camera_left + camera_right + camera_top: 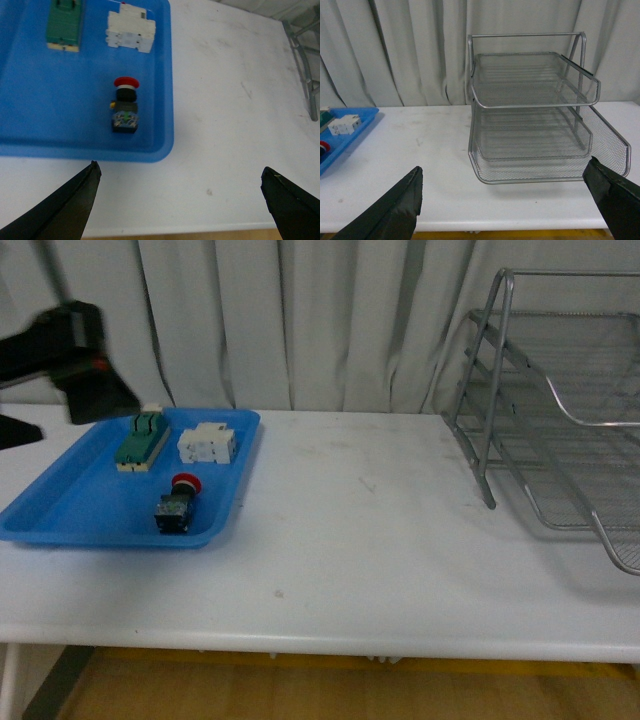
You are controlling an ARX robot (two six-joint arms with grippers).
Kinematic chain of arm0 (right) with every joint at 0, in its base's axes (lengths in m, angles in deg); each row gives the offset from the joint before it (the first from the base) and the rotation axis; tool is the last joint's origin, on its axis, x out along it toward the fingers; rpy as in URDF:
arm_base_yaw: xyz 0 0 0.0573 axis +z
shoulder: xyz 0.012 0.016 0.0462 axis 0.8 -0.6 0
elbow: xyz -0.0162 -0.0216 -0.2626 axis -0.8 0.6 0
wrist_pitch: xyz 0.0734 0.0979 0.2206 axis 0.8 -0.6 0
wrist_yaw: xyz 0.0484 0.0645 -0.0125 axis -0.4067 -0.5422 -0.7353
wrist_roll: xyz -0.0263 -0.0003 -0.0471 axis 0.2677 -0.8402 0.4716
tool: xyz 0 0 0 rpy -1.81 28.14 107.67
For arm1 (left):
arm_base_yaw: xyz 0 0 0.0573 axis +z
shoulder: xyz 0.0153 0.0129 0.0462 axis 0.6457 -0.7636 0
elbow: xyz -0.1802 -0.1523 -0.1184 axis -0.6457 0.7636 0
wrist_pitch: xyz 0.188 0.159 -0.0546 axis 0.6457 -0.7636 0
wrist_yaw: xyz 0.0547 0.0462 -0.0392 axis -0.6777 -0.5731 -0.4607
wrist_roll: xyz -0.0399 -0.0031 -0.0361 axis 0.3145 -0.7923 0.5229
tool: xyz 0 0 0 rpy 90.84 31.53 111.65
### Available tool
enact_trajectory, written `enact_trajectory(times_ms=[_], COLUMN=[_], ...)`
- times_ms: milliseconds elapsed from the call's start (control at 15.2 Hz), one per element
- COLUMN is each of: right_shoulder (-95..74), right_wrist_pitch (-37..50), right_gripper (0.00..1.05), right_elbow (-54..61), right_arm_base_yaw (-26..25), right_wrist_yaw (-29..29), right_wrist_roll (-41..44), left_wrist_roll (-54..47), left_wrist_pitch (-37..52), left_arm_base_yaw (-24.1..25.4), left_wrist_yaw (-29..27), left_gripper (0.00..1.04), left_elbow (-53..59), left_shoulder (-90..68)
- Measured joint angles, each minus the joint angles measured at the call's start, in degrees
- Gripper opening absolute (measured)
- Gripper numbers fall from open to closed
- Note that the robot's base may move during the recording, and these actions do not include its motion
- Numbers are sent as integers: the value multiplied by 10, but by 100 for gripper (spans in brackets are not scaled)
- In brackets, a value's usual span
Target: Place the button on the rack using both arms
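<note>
Button point(125, 107), seemingly on its side in the blue tray point(50, 110), needs the released left end effector point(180, 169) centred over its body.

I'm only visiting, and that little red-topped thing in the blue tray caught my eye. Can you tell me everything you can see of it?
The button is a small push switch. It has a round red mushroom cap on a black blocky body with bluish-green sides, and it looks like plastic. It lies on its side on the floor of the blue tray, near the tray edge closest to the robot. Its cap points away, toward the white block, which it does not touch. Nothing but the tray touches it.
</note>
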Motion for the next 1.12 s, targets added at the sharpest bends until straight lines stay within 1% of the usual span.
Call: enact_trajectory(times_ms=[66, 198, 330, 528, 660, 857, 1121], right_shoulder=[0, 0, 0, 0, 0, 0, 0], right_wrist_pitch=[0, 0, 0, 0, 0, 0, 0], right_gripper=[98, 98, 98, 98, 98, 98, 98], right_elbow=[0, 0, 0, 0, 0, 0, 0], right_arm_base_yaw=[0, 0, 0, 0, 0, 0, 0], right_wrist_yaw=[0, 0, 0, 0, 0, 0, 0], right_wrist_roll=[0, 0, 0, 0, 0, 0, 0], left_wrist_roll=[-7, -16, -43, -57, -78, -100, -110], left_wrist_pitch=[-14, -43, -69, -84, -81, -77, -92], left_arm_base_yaw=[-15, -29, -35, -29, -14, 7, 9], left_wrist_yaw=[-1, -13, -47, -71, -82, -82, -75], left_gripper=[98, 98, 98, 98, 98, 98, 98], left_elbow=[-64, -156, -212, -259, -276, -311, -351], left_shoulder=[-70, -169, -241, -322, -349, -377, -420])
